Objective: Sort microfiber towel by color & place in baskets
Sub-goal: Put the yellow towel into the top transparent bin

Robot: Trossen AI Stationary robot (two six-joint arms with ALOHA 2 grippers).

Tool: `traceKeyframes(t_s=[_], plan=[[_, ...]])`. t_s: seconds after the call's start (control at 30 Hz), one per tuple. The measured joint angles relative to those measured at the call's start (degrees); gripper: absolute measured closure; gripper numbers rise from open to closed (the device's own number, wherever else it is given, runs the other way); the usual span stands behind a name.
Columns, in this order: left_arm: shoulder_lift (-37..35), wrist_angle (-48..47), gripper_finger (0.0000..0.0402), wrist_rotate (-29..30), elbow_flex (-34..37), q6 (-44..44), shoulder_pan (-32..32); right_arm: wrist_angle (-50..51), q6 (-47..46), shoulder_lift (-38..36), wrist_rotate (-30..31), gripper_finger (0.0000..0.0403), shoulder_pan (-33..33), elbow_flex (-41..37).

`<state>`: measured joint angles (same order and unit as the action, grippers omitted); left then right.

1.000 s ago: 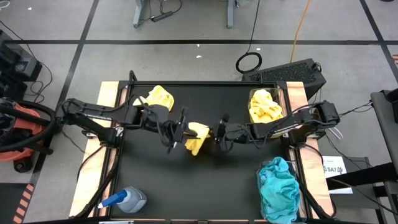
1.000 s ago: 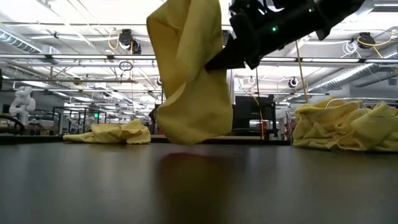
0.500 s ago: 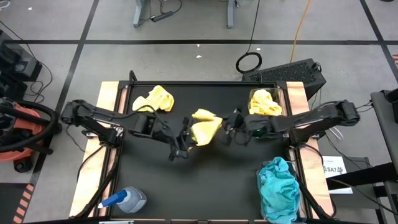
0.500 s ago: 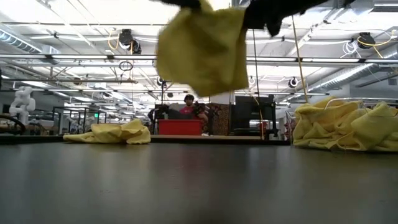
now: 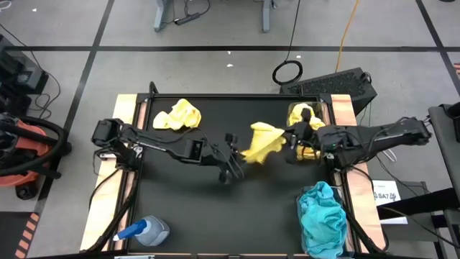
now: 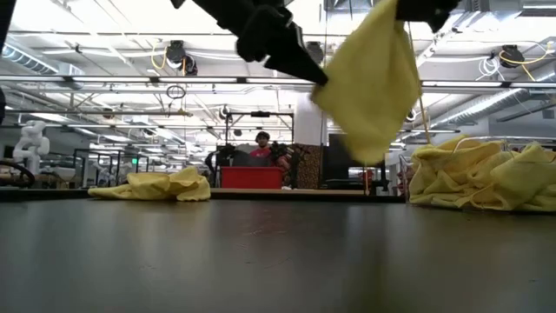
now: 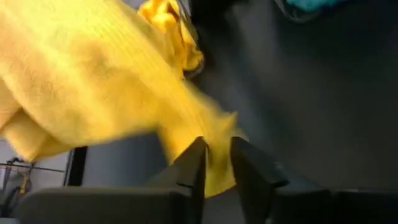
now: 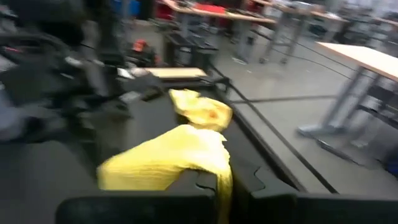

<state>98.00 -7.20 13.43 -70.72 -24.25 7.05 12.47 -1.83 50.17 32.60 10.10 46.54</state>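
- A yellow towel (image 5: 262, 141) hangs in the air above the middle of the table (image 5: 187, 201), stretched between the 2 arms.
- The right gripper (image 5: 291, 138) is clamped tight on the towel's end nearer the yellow-filled basket (image 5: 325, 115), which sits just beside that gripper at the table's right rear corner.
- The left gripper (image 5: 237, 152) sits at the towel's opposite tip; in the left wrist view its fingers (image 7: 194, 163) stand slightly apart with cloth between them, so it looks to be letting go, though the blur makes that uncertain.
- The towel's long axis runs from the left gripper toward the basket, so the right arm is the nearer carrier.
- 1 more yellow towel (image 5: 177, 114) lies at the left rear; teal towels fill the second basket (image 5: 343, 237) at the right front.
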Motion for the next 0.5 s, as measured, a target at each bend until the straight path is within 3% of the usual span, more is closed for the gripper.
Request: traceKeyframes(t_s=[0.3,0.5], plan=[[0.3,5.5,0.0188,-2.0,0.0,1.6,0.1,12.5,-0.7,-9.2,12.5,0.0403,0.1,0.0],[0.3,1.3,0.0146,-7.2,0.0,6.0,0.2,18.1,0.5,-15.6,23.2,0.0403,0.1,0.0]])
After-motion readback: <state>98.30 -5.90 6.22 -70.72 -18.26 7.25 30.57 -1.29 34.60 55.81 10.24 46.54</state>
